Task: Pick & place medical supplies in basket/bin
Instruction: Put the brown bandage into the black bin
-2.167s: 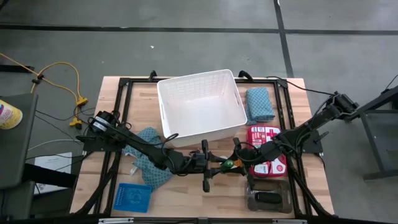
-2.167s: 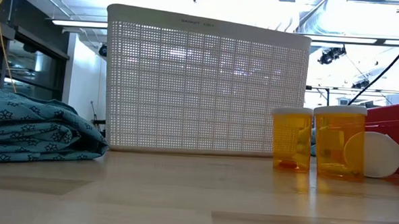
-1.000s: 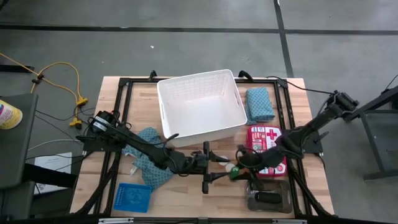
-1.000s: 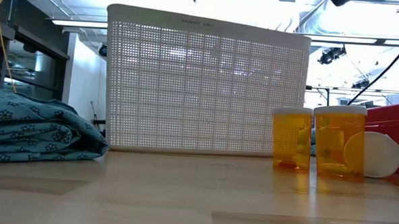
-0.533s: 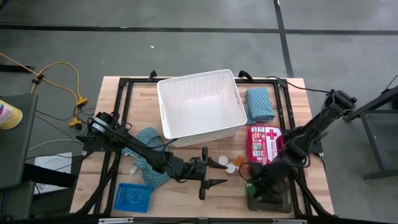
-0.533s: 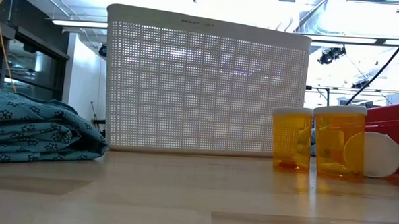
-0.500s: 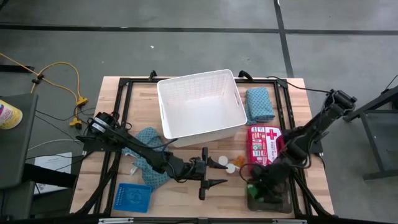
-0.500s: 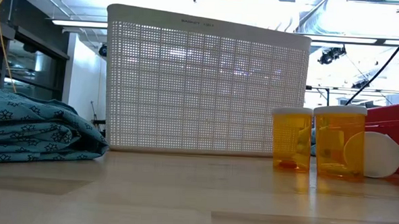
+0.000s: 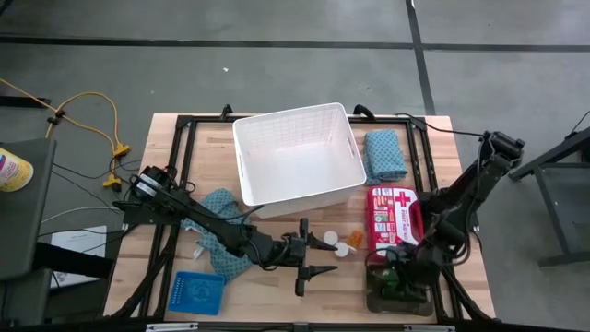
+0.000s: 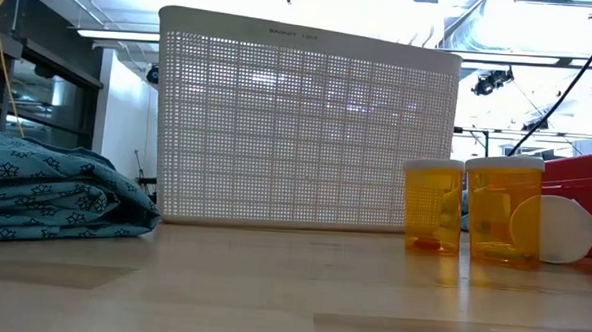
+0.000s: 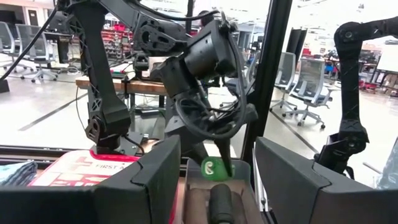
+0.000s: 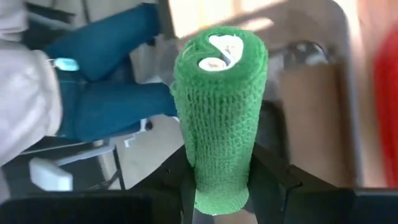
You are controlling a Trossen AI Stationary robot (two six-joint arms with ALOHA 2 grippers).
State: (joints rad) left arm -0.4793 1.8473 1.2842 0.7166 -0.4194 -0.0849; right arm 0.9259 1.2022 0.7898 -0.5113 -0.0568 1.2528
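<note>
Item: green bandage roll (image 12: 219, 118), clamped upright in the right gripper (image 9: 395, 276), poised above the grey tray (image 9: 373, 300), well apart from the white basket (image 9: 297, 155); left gripper (image 9: 318, 259) open, idle mid-bench.

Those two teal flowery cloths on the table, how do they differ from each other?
The teal cloth right of the white basket is folded into a tidy oblong; the other teal cloth, left of the basket's front, lies crumpled and spread. The folded one lies clear of both arms, while the left arm reaches across the crumpled one. Both share the same teal colour.
</note>
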